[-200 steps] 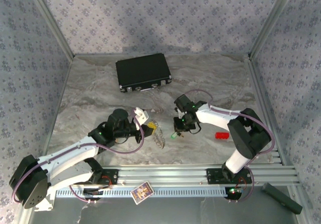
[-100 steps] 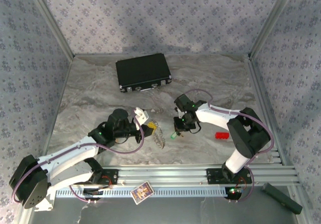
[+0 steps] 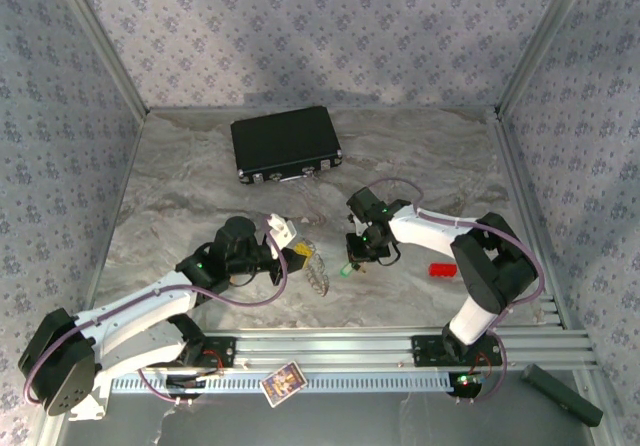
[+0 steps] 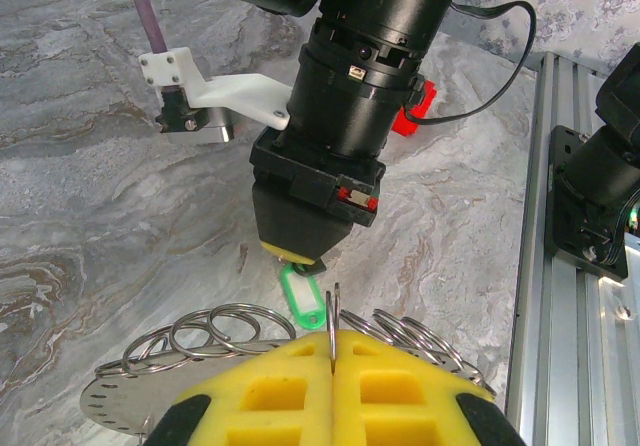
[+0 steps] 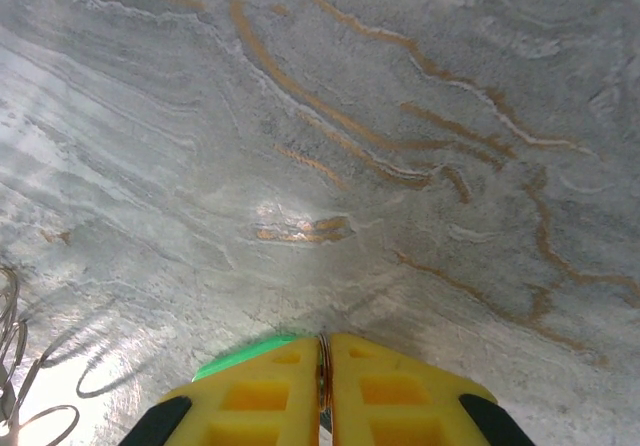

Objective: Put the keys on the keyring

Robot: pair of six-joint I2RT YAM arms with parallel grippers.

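Marble-veined grey worktop (image 3: 180,196) carries everything. Near its middle, a little toward the near edge, the left gripper (image 4: 333,351) has its jaws pressed together on one thin upright loop of the keyring (image 4: 225,328). The keyring's many silvery rings fan out to either side of the yellow pads (image 4: 270,391).

Facing it from the right-edge side, the right gripper (image 4: 300,257) points steeply down with its jaws closed on the green key (image 4: 303,298). The green plastic head is down at the worktop by the fingertips, with a clear gap between it and the gripped loop.

From the right wrist, a sliver of metal sits pinched between that gripper's closed pads, with green showing to their left. It is probably the key's own metal part, though the view is too tight to be sure.

A black case (image 3: 286,143) lies near the far edge, left of centre. A red block (image 3: 441,269) rests toward the right edge.
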